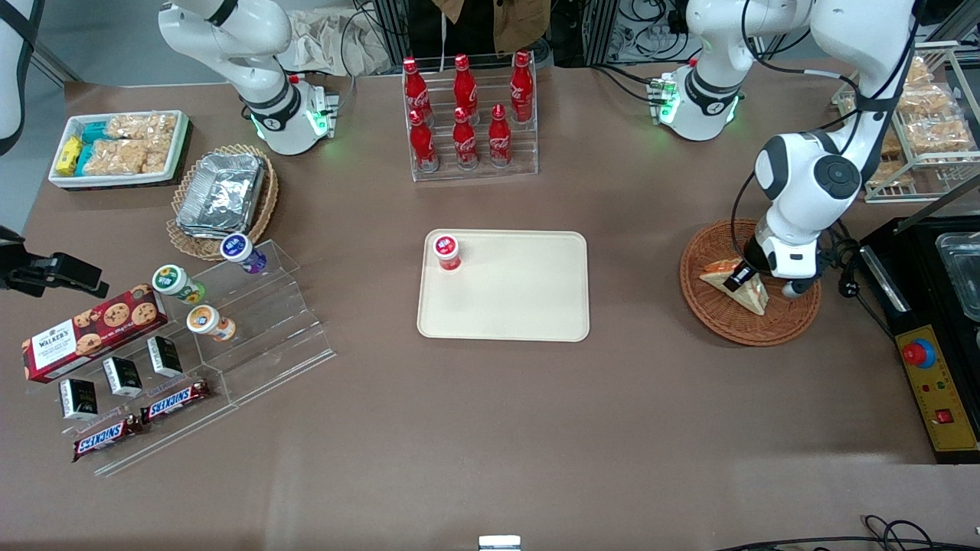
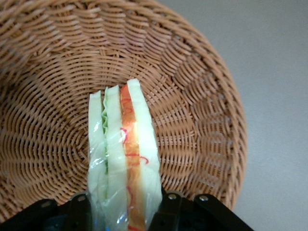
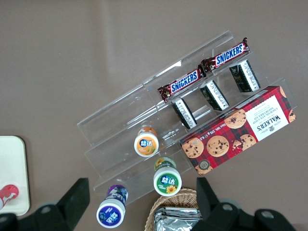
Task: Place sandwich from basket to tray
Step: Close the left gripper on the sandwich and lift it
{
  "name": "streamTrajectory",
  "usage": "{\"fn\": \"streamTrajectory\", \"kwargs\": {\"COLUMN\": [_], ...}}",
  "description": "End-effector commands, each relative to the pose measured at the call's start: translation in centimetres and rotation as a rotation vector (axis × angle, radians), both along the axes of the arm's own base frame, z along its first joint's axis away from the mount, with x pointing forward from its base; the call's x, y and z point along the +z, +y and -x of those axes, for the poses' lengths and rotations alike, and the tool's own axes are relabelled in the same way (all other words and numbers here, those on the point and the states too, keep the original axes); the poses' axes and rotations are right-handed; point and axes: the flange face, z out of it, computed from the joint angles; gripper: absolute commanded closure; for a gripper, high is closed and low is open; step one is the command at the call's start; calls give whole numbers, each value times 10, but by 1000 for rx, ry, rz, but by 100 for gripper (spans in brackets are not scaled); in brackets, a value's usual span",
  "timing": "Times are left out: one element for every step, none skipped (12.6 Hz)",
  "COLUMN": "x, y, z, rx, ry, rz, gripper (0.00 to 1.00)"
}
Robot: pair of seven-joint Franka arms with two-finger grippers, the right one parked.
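The left arm's gripper point(image 1: 741, 277) is reaching down into the basket point(image 1: 708, 317) and pinching the sandwich point(image 1: 754, 295) between its two fingers, one pressing on each bread face, as the wrist view shows, with the wrapped wedge point(image 2: 124, 159) standing on edge between the dark finger mounts and its cut side showing green and orange-red layers. The sandwich is sitting inside the reddish-brown woven basket point(image 2: 202, 96), whose weave is filling the space around it. The basket is resting on the brown table point(image 1: 536, 428) toward the working arm's end. The cream tray point(image 1: 521, 298) is lying well apart from the basket, nearer the table's middle, and is carrying a small red-capped bottle point(image 1: 446, 252) in one corner. A clear rack of red cola bottles point(image 1: 467, 115) is standing farther from the front camera than the tray.
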Motion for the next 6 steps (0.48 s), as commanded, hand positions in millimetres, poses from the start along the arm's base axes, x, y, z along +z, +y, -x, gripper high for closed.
{"fn": "streamTrajectory", "kwargs": {"x": [71,94,121,150,182,212], "y": [-5,-6,-6,-7,-9,-10], "z": [-13,-18,-24,-32,-42,-46], "rx": [-15,-32,-58,-79,-115,-168], "ry": [35,71,101,133,173,210], "rz": [-14,-31,-66,-92,-105,-108], "gripper": [100,100,100,100,100,100]}}
